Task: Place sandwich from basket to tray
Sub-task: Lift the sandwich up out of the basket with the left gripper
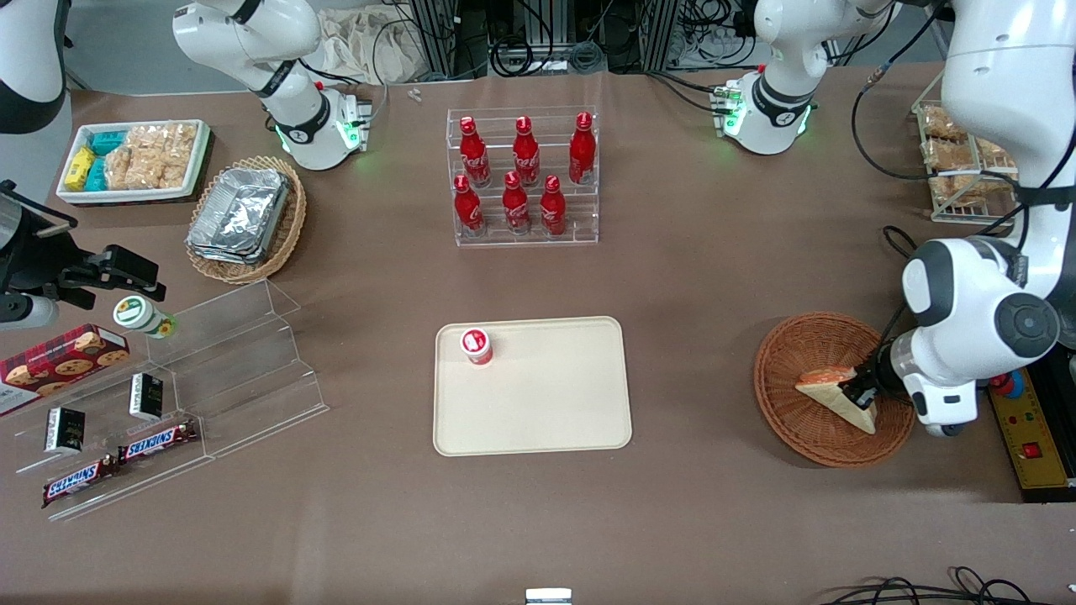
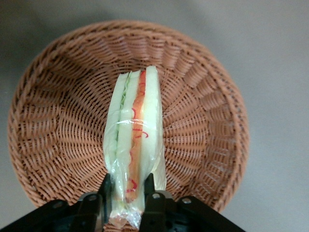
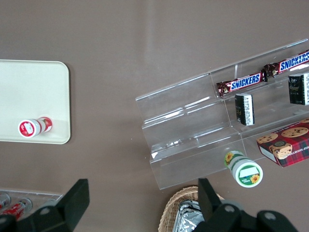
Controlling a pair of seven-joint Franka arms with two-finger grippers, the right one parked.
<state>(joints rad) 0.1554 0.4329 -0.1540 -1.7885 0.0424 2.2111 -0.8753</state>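
The sandwich (image 1: 828, 393), a pale bread wedge in clear wrap with red-orange and green filling, stands on edge in the round reddish-brown wicker basket (image 1: 782, 357) toward the working arm's end of the table. My left gripper (image 1: 864, 395) is shut on the sandwich's wide end. In the left wrist view the black fingers (image 2: 150, 188) of the gripper (image 2: 128, 187) pinch the sandwich (image 2: 135, 125) over the basket (image 2: 58, 121). I cannot tell whether the sandwich still touches the basket floor. The cream-beige tray (image 1: 546, 412) lies at mid table and also shows in the right wrist view (image 3: 34, 92).
A small red-capped bottle (image 1: 476, 346) stands on the tray's corner. A clear rack of red bottles (image 1: 523, 176) stands farther from the camera. A yellow control box (image 1: 1030, 445) lies beside the basket. A clear stepped shelf (image 1: 227, 361) with snacks and a tan basket of foil trays (image 1: 244, 214) lie toward the parked arm's end.
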